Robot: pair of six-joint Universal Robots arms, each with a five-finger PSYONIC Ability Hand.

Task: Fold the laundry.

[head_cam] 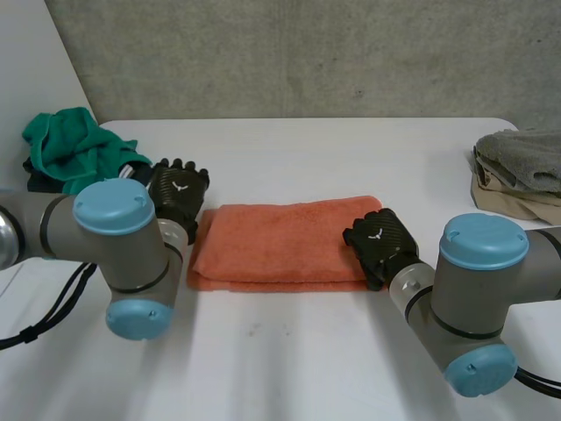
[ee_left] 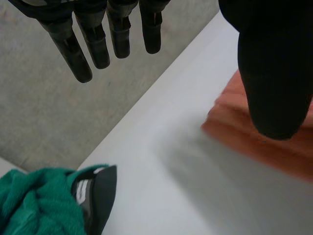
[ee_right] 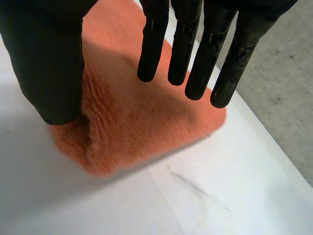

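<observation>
We count one orange terry towel point(head_cam: 280, 241) on the white table point(head_cam: 289, 145). It lies folded into a flat oblong in the middle, between the two arms, and two layers show along its near edge.

There are two black hands. The left hand point(head_cam: 178, 195) is just beside the towel's left end, over bare table. In its wrist view its fingers point(ee_left: 98, 44) are straight and spread well apart from the thumb, with nothing between them. The right hand point(head_cam: 381, 241) is over the towel's right end, at the near corner. Its fingers point(ee_right: 151, 49) are likewise straight and set apart from the thumb, and they have hold of nothing. The thumb is low over a wrinkled patch of the terry, but we cannot tell whether it touches.

Three other cloths lie at the table's ends. One crumpled green cloth point(head_cam: 66, 145) sits at the far left corner, with a black item point(ee_left: 100, 196) partly under it. At the far right, one grey towel point(head_cam: 521, 158) rests on top of one beige cloth point(head_cam: 513, 203). All three are well apart from the orange towel.
</observation>
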